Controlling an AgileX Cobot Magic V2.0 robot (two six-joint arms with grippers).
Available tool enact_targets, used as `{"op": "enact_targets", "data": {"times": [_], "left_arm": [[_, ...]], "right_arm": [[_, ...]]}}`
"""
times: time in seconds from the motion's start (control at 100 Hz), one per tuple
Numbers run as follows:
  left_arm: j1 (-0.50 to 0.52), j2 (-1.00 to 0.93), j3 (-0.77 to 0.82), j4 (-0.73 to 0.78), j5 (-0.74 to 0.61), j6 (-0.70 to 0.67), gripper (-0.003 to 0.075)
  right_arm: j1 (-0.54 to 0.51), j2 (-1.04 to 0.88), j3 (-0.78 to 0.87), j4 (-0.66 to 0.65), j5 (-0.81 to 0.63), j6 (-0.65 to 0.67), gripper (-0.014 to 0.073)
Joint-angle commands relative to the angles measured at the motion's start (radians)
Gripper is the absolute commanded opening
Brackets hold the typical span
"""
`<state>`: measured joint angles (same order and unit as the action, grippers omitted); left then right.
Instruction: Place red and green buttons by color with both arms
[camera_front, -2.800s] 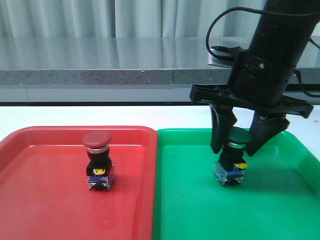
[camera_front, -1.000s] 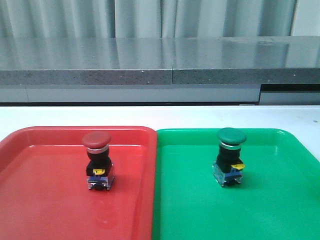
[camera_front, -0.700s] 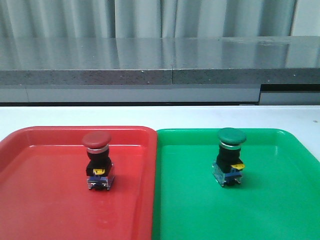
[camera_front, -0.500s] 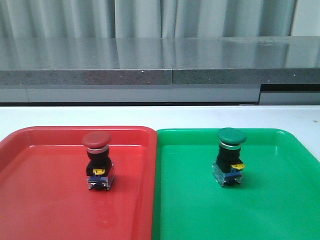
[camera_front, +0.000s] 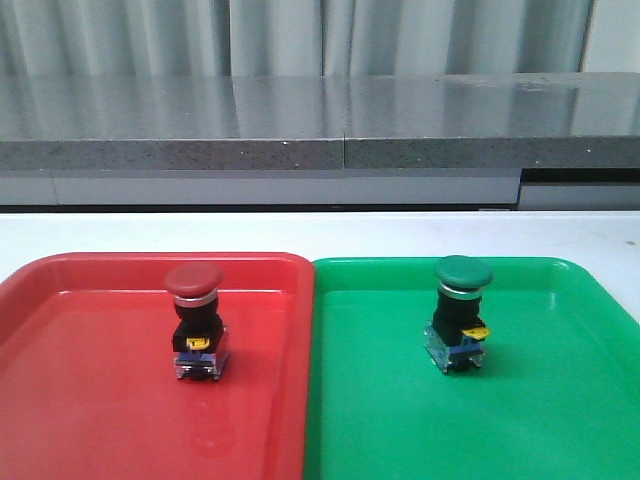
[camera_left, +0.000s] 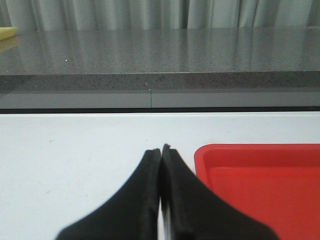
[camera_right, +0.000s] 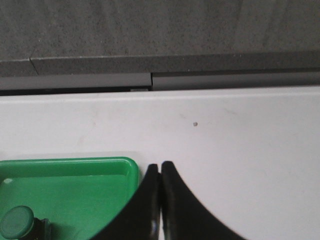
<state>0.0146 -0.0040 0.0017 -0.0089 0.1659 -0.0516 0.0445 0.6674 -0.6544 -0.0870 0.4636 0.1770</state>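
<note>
- Red button (camera_front: 195, 320) stands centre-left in red tray (camera_front: 60, 400); green button (camera_front: 460, 312) centre-right in green tray (camera_front: 570, 400).
- Left gripper (camera_left: 160, 150) and right gripper (camera_right: 160, 165) are closed, empty.
- Risk: a tray bump could topple either top-heavy button.

One button (camera_front: 195, 318) per tray (camera_front: 90, 420), side by side

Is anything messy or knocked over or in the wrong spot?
No, nothing looks odd. The red button stands upright in the red tray, and the green button stands upright in the green tray.
</note>
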Motion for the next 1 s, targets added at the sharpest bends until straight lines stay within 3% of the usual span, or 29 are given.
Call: {"op": "enact_targets", "data": {"times": [0.0,0.54,0.8,0.99], "left_arm": [[0.004,-0.034,0.011,-0.008,-0.084,-0.008,-0.0020],[0.004,-0.034,0.011,-0.008,-0.084,-0.008,-0.0020],[0.004,-0.034,0.011,-0.008,-0.084,-0.008,-0.0020],[0.004,-0.034,0.011,-0.008,-0.084,-0.008,-0.0020]], "right_arm": [[-0.007,-0.039,0.008,-0.020,-0.124,-0.008,-0.0063],[-0.008,-0.295,0.262,-0.043,-0.341,-0.008,-0.0063],[-0.027,-0.407,0.433,-0.042,-0.550,-0.023,-0.0063],[-0.094,-0.517,0.518,0.061,-0.564,-0.093,-0.0063]]}}
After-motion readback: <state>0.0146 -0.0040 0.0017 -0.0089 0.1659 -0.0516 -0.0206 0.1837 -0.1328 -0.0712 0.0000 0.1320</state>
